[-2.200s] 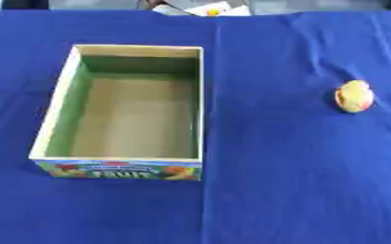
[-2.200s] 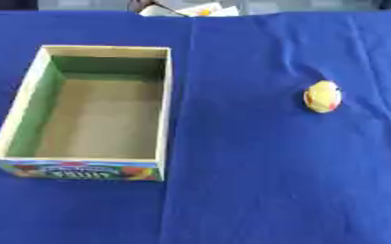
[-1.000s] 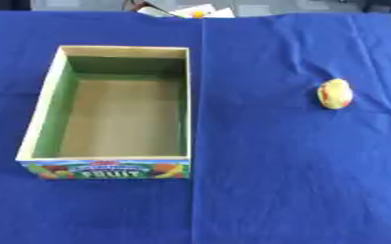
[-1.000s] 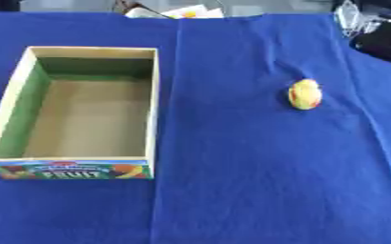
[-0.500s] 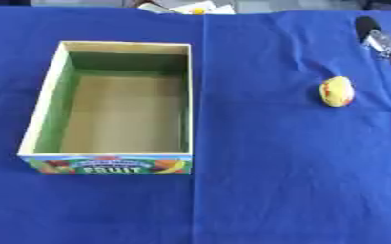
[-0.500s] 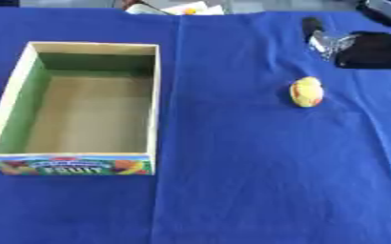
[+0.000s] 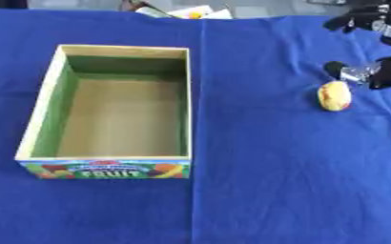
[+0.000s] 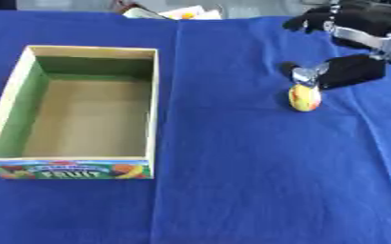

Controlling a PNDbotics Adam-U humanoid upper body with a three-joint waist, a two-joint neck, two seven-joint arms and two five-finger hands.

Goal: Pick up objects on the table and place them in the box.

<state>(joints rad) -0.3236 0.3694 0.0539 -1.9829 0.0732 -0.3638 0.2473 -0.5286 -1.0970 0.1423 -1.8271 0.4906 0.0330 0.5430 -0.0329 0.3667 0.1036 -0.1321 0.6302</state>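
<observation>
Reaching in from the upper right, right hand (image 8: 349, 45) is hanging spread, gripping nothing, thumb tip just above a yellow-red toy fruit (image 8: 305, 97) lying on blue cloth (image 8: 249, 181), well apart from the empty fruit box (image 8: 153, 109). Risk: nudged, the rounded fruit is liable to roll.

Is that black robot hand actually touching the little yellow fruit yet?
Cannot tell. In the right eye view the right hand reaches just above the yellow fruit; its thumb tip overlaps the fruit's top edge, showing neither gap nor contact plainly.
</observation>
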